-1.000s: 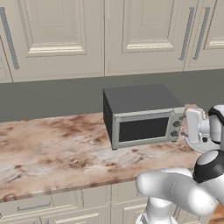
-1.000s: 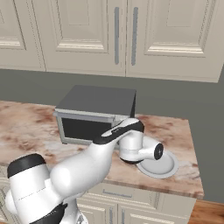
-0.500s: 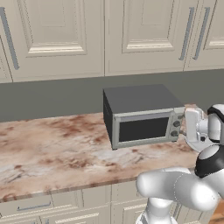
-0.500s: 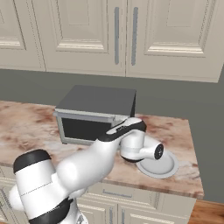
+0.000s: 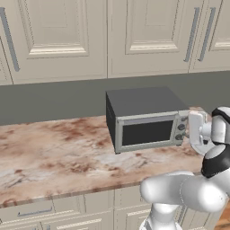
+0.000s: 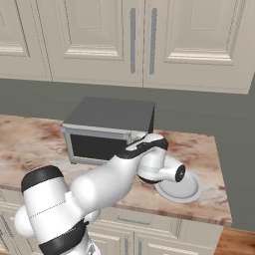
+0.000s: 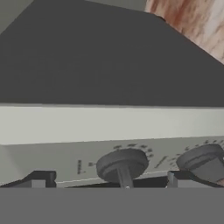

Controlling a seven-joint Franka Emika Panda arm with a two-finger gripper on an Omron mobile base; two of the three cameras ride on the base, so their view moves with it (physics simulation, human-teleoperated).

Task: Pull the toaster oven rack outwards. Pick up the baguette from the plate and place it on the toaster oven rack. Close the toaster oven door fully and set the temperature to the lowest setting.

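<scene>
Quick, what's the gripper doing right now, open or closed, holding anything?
Gripper: open, holding nothing; its fingertips stand on either side of a knob on the toaster oven front.

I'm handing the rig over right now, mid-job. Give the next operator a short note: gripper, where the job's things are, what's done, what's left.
Gripper: open, empty, right at the toaster oven's control panel, fingers on either side of a round knob; a second knob is beside it.
Toaster oven door: shut.
Plate: on the counter beside the oven, on its knob side, and looks bare; partly hidden by the arm.
Baguette and rack: presumably inside, the dark glass hides them.
Done, judging by this: rack, loading and door.
Left: close on the temperature knob and turn it to lowest. Which knob is temperature I cannot tell.
</scene>
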